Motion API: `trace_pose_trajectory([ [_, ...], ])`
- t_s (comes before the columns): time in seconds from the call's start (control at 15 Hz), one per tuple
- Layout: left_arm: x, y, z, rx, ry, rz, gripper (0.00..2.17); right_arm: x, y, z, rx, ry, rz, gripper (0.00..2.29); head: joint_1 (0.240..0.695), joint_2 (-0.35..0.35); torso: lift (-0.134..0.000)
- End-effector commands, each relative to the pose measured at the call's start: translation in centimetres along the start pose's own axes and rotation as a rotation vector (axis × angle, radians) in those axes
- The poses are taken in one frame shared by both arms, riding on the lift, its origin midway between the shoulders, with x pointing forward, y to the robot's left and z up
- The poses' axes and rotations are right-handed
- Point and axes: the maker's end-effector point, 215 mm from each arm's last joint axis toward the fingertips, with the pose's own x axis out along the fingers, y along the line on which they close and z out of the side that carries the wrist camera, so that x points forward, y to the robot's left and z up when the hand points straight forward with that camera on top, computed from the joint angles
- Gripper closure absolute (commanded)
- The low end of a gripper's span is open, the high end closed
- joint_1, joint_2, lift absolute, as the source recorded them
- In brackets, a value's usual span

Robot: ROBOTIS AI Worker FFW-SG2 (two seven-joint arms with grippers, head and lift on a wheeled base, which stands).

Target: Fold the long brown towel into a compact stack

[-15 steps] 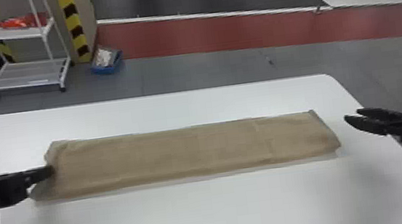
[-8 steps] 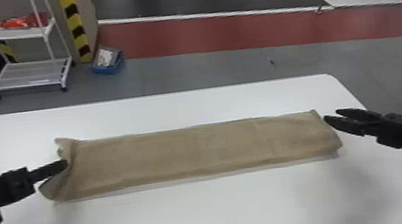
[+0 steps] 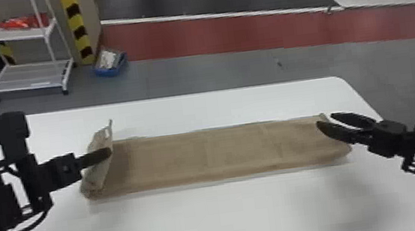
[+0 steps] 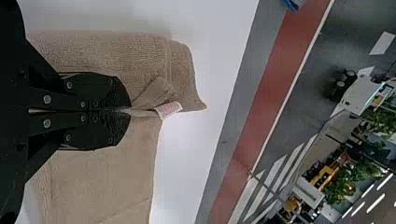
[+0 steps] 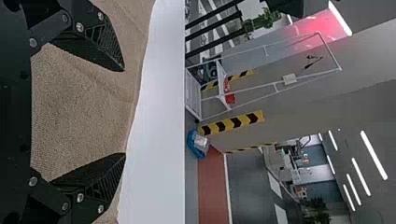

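Towel (image 3: 237, 151), long and brown, stretches from left to right across the bench (image 3: 230, 216) in the head view, its left end raised and turned up, the rest lying flat. The left end effector (image 3: 110, 151) is at that raised end; the right end effector (image 3: 325, 119) is at the right end, towards the far side, though I cannot tell here whether it touches the cloth. In the left wrist view, the left end effector is closed on a pinch of cloth, with a small fold and a white label (image 4: 169, 109) sticking out past the tips. The nap looks like terry, so I'd expect it to be light, soft and limp, with plenty of friction and little risk of damage, but quick to sag where nothing holds it up. Held at one spot like this, the end's near and far corners may droop and want squaring afterwards. In the right wrist view, the right end effector's two fingers stand wide apart, with towel beyond them and nothing clasped. Should the right end be taken next, a hold midway along its short edge, deep enough to catch every layer, seems best.
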Motion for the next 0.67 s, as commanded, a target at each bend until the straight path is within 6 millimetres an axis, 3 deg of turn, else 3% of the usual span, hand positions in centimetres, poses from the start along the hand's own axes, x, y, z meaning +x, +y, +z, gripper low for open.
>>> trace_pose_trajectory([
  [0.0,2.3,-4.2,-0.2,0.060,-0.012,-0.030,1.89,-1.4,-0.4,-0.1,0.020,-0.037,-0.005,0.28,0.695,-0.192,-0.124],
  [0.27,5.4,-10.7,-0.1,0.133,-0.052,-0.071,1.89,-4.4,-2.4,0.4,0.011,-0.054,-0.040,0.28,0.695,-0.277,-0.124],
  [0.47,8.0,-15.3,-2.5,0.176,-0.024,-0.109,1.89,-5.6,-2.7,0.8,0.032,-0.085,-0.040,0.28,0.695,-0.350,-0.124],
  [0.6,9.0,-19.2,-4.2,0.234,0.002,-0.125,1.89,-6.4,-3.5,0.7,0.041,-0.088,-0.054,0.27,0.695,-0.350,-0.124],
])
